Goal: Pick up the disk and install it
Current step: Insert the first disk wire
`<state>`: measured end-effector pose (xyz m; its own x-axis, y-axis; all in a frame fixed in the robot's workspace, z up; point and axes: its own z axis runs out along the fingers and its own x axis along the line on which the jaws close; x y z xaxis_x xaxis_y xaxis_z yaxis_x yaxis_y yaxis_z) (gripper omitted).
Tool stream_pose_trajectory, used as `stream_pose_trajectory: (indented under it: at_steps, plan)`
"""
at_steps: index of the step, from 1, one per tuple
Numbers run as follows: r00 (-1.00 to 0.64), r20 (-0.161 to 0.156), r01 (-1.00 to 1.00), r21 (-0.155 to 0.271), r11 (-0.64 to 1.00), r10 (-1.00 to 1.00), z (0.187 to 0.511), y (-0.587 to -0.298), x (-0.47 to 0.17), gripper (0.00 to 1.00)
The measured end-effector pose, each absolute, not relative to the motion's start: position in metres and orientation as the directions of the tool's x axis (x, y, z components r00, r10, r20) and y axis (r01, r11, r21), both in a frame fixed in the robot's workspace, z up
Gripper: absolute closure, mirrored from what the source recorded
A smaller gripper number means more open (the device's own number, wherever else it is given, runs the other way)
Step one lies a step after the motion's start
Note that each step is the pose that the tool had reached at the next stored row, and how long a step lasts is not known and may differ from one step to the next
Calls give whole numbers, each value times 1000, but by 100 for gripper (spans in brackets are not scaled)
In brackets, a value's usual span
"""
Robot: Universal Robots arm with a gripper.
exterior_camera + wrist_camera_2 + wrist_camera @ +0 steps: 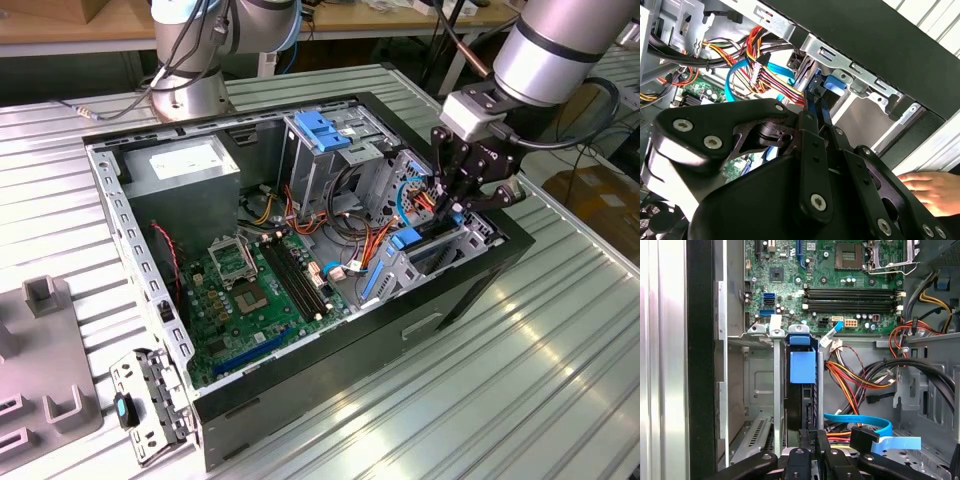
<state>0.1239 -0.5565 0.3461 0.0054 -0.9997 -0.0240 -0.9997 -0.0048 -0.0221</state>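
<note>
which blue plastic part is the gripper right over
The blue carrier standing in the drive bay by the case's front, directly below the gripper; the blue-handled cage sits farther back.

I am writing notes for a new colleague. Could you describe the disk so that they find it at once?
In the open computer case, go to the corner bay at the exterior view's right, under the gripper. The disk stands on edge there between silver rails. Unlike the wide blue-handled cage nearby, it is thin, framed in blue plastic, and gripped by the gripper.
</note>
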Motion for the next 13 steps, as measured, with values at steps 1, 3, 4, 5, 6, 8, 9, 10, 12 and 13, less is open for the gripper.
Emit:
stream_pose_trajectory:
  at_steps: [1, 3, 4, 5, 6, 8, 9, 10, 12, 13]
  plan:
    - [5, -24, -1000, -22, -5, -1000, 346, -557, 124, 83]
    - [5, -24, -1000, -22, -5, -1000, 346, -557, 124, 83]
    - [5, -24, -1000, -22, -5, -1000, 346, -557, 124, 83]
    - [5, -24, -1000, -22, -5, -1000, 346, -557, 123, 83]
    - [5, -24, -1000, -22, -5, -1000, 346, -557, 123, 83]
    - [5, -24, -1000, -22, -5, -1000, 346, -557, 123, 83]
    - [5, -24, -1000, -22, -5, -1000, 346, -557, 123, 83]
    - [5, -24, -1000, -22, -5, -1000, 346, -557, 123, 83]
    - [5, -24, -1000, -22, -5, -1000, 345, -556, 123, 83]
    - [5, -24, -1000, -22, -5, -1000, 345, -557, 123, 83]
